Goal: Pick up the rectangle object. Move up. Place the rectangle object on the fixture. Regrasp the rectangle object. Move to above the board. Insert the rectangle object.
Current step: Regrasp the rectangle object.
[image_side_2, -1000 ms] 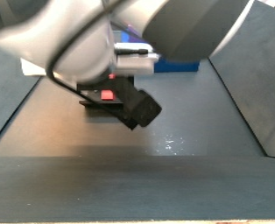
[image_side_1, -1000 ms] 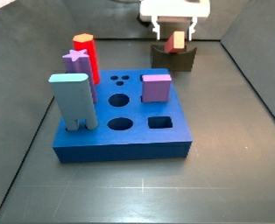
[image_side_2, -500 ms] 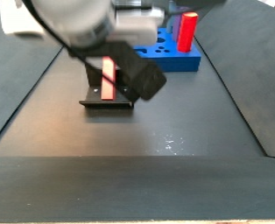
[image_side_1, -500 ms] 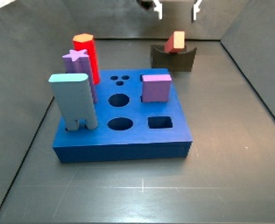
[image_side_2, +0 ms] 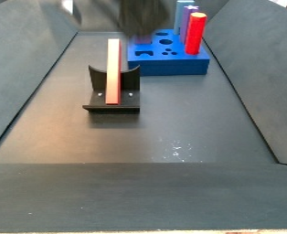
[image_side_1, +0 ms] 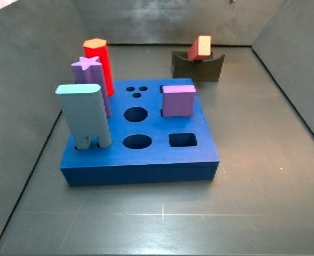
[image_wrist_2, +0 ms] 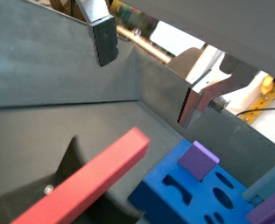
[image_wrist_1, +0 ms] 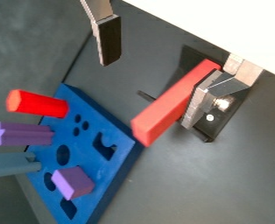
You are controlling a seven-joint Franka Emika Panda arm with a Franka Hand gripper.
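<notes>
Your rectangle object, the slim red bar, stands on the fixture, leaning against the dark bracket's upright in a side view and showing as a short red-orange stub above the dark block in a side view. In both wrist views the bar runs as a long red diagonal, its far end lodged in the fixture, and nothing grips it.

Your gripper hangs above the bar with its jaws spread wide and empty: one silver finger with its dark pad sits clear to one side of the bar, and in a wrist view the two fingers stand well apart with the grey walls between them. In a side view only a blurred dark part of the gripper shows at the upper edge; the fingers themselves are right at the top of that picture.

The blue board lies near the fixture but apart from it. It carries a red hexagon-topped peg, a purple star peg, a pale-blue block and a purple cube, with several holes open, a square one among them.
</notes>
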